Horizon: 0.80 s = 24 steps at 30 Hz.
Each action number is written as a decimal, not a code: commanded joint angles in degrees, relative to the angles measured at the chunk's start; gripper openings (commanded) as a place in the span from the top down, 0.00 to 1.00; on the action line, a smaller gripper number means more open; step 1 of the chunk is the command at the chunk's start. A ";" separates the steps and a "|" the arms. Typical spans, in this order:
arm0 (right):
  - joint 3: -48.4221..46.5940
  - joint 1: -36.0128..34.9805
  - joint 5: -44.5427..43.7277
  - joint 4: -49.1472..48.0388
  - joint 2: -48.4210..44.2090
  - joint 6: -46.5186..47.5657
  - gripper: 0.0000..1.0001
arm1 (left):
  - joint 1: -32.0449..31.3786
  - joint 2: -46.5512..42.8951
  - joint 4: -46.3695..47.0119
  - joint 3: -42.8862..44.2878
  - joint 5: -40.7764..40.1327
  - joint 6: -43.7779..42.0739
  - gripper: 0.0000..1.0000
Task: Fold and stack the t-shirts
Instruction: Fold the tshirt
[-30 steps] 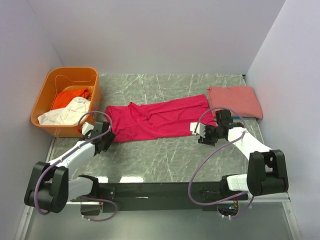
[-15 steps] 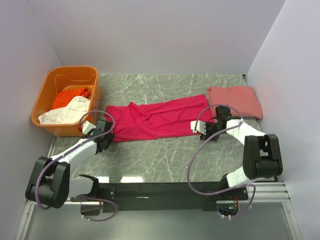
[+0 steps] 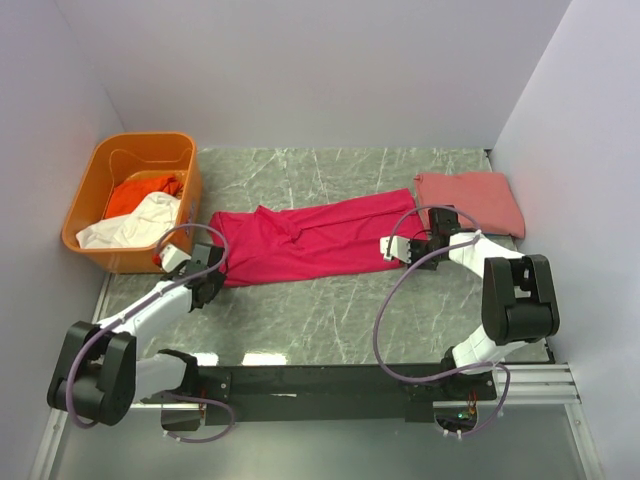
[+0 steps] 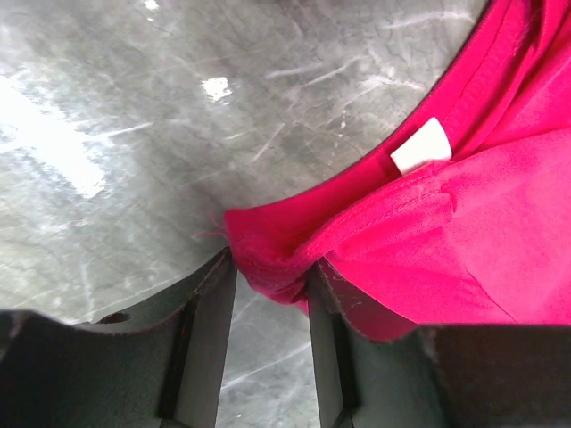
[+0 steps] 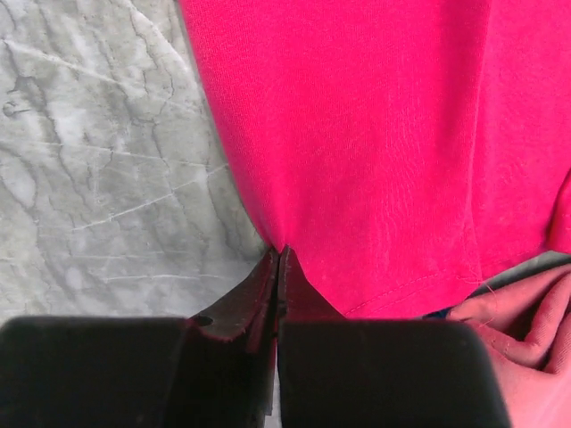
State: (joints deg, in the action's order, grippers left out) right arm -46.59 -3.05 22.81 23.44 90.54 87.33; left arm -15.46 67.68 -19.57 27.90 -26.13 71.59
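We pinch the crimson shirt (image 3: 310,240) at both ends, left gripper (image 4: 268,272) around the bunched collar, right gripper (image 5: 278,257) closed thin on the hem, probably to stretch it flat for folding.

From my station I see an orange plastic tub (image 3: 143,139) standing on the worktop (image 3: 330,305), just beyond and to the left of the left tool (image 3: 212,272) and well apart from the right tool (image 3: 407,250). The worktop is glossy grey-green marble, with glare patches beside the left tool. Pale walls (image 3: 320,70) rise beyond both tools.
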 commanded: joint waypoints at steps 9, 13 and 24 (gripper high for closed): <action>7.90 2.79 0.84 13.54 -13.62 7.06 1.00 | 0.17 -10.28 -3.19 -2.14 -4.81 -2.16 0.59; 14.66 5.68 -0.39 19.08 -23.02 9.96 1.00 | 0.26 -12.48 -4.86 -3.29 -2.62 -1.55 0.60; 18.81 6.74 -2.24 33.79 -38.77 9.90 0.91 | 0.08 -23.37 -9.69 -3.56 5.73 -5.05 0.61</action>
State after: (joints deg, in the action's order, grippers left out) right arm -28.32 3.18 21.61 52.84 53.17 98.28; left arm -15.40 47.62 -27.79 23.68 -23.16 69.36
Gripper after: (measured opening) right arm 0.046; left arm 0.386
